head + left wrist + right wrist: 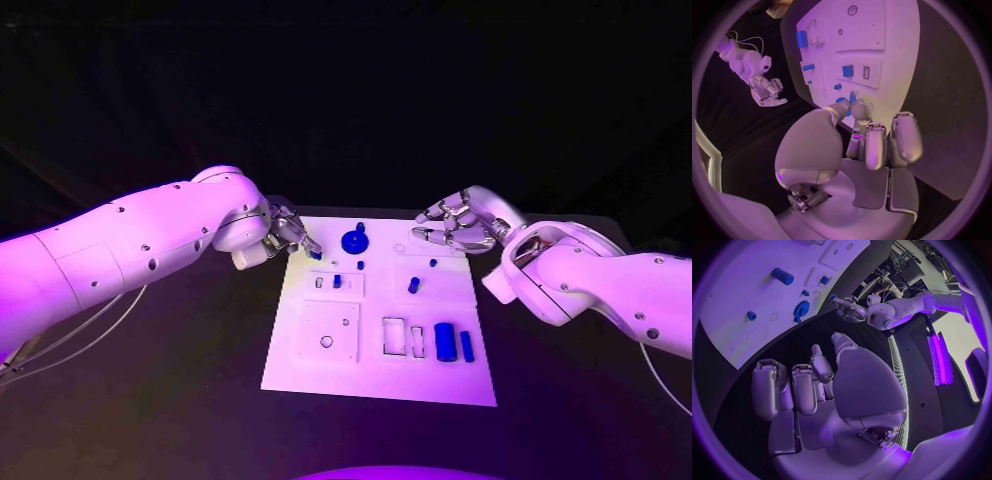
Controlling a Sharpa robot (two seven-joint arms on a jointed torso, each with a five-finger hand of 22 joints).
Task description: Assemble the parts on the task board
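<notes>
The left hand (283,236) pinches a small blue part (315,254) at the task board (378,380); the right hand (456,226) hovers, fingers apart, empty

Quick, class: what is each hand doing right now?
Left hand: pinches a small blue part at the task board.
Right hand: open, holds nothing.

The table (173,400) is seen from above in the head view, with the white board (378,375) at the middle. Each wrist view is taken from close behind its own hand, facing the board's far end. The board is shared by all three, perhaps only partly.
</notes>
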